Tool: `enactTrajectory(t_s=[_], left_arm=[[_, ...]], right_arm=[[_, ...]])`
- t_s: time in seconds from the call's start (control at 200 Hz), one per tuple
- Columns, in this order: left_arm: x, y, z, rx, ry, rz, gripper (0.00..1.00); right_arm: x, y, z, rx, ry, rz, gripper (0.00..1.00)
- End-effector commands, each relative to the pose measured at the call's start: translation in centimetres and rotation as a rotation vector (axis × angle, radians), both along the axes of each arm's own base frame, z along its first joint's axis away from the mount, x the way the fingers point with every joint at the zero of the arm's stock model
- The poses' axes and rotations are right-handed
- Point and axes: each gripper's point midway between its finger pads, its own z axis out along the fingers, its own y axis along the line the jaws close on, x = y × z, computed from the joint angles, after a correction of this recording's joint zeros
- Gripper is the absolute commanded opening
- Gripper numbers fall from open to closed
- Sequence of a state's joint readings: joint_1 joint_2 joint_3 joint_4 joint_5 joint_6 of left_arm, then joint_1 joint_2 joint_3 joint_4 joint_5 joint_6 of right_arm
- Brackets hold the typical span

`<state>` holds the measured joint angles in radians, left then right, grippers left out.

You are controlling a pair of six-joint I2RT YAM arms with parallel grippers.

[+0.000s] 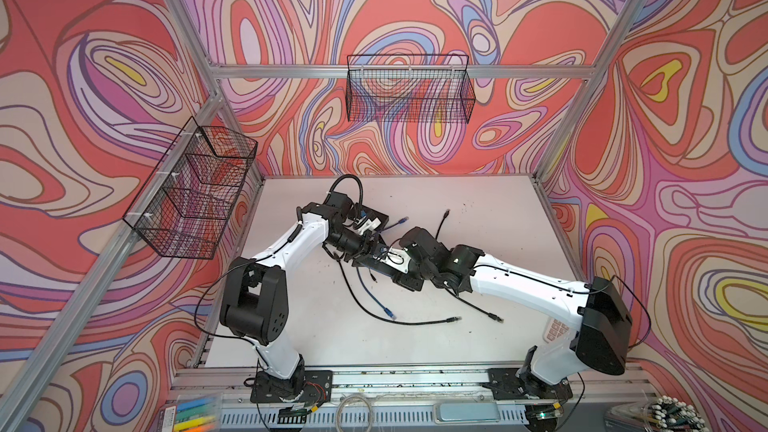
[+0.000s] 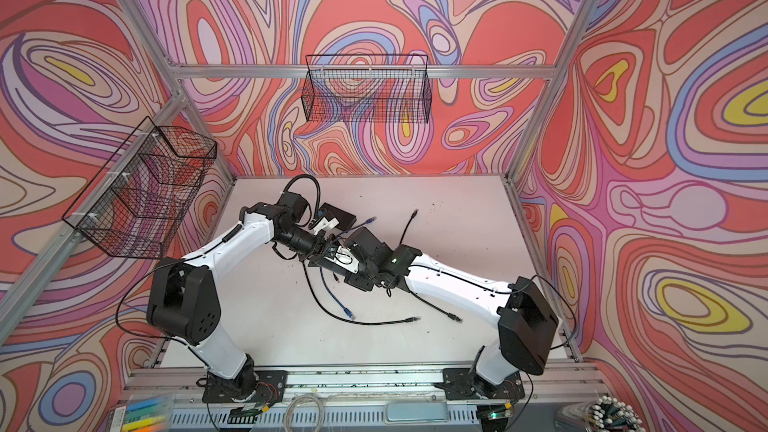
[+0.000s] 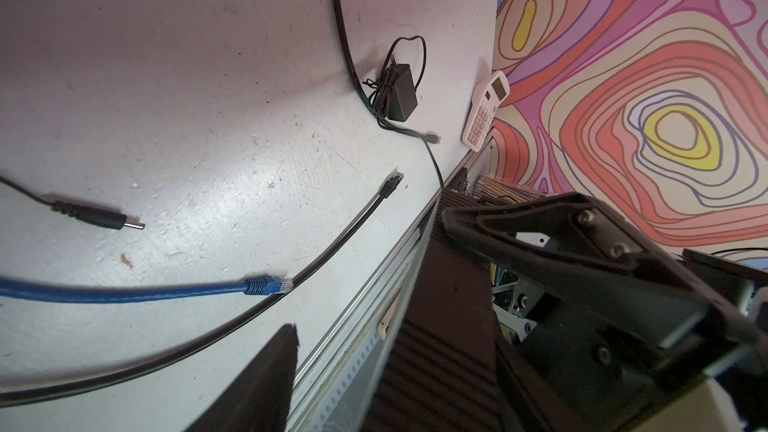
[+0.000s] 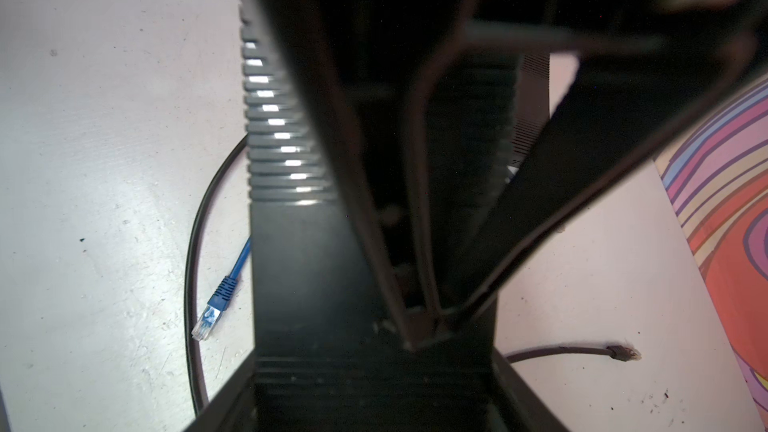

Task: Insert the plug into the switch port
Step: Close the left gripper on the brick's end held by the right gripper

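Observation:
The black ribbed switch (image 1: 384, 270) (image 2: 361, 282) is held above the middle of the table. My right gripper (image 1: 395, 261) (image 4: 374, 401) is shut on it, and its body (image 4: 307, 268) fills the space between the fingers. My left gripper (image 1: 376, 245) stands open at the switch's far end. One of its fingers (image 3: 270, 367) is apart from the ribbed face (image 3: 449, 326); the other is hidden. No plug is in either gripper. A blue plug (image 1: 390, 314) (image 3: 270, 284) (image 4: 208, 322) and black plugs (image 1: 455, 320) (image 3: 390, 184) (image 4: 621, 352) lie loose on the table. The ports are hidden.
More cable ends lie behind the arms (image 1: 403, 221) (image 1: 447, 213). A flat black box (image 1: 376, 218) sits behind the left arm. A power adapter (image 3: 397, 91), a barrel plug (image 3: 104, 218) and a pink keypad (image 3: 486, 110) are also on the table. Wire baskets (image 1: 195, 193) (image 1: 409, 89) hang on the walls.

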<state>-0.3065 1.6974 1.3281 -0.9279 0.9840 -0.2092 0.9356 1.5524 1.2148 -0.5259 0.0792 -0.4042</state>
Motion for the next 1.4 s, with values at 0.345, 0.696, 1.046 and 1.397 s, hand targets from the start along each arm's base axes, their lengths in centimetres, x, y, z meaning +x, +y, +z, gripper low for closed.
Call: enactTrajectory(t_s=[0.345,0.696,1.046,1.397], left_arm=[[-0.7,-0.1,3.0,-0.067,-0.043,-0.025,0.71],[-1.6,-0.3,2.6,-0.094,-0.015,-0.032,0.68],[-2.2,-0.6,2.4,-0.100,-0.010,-0.058,0.42],[-2.5,-0.6,2.0,-0.077,-0.011,-0.063,0.21]], right_arm=[[-0.4,0.6,1.5,0.072,-0.041,0.014,0.53],[0.1,1.5,1.6,0.078,-0.050,0.030,0.53],[0.6,2.1,2.2,0.036,-0.076,0.072,0.55],[2.8,1.6,3.1,0.026,-0.165,-0.025,0.82]])
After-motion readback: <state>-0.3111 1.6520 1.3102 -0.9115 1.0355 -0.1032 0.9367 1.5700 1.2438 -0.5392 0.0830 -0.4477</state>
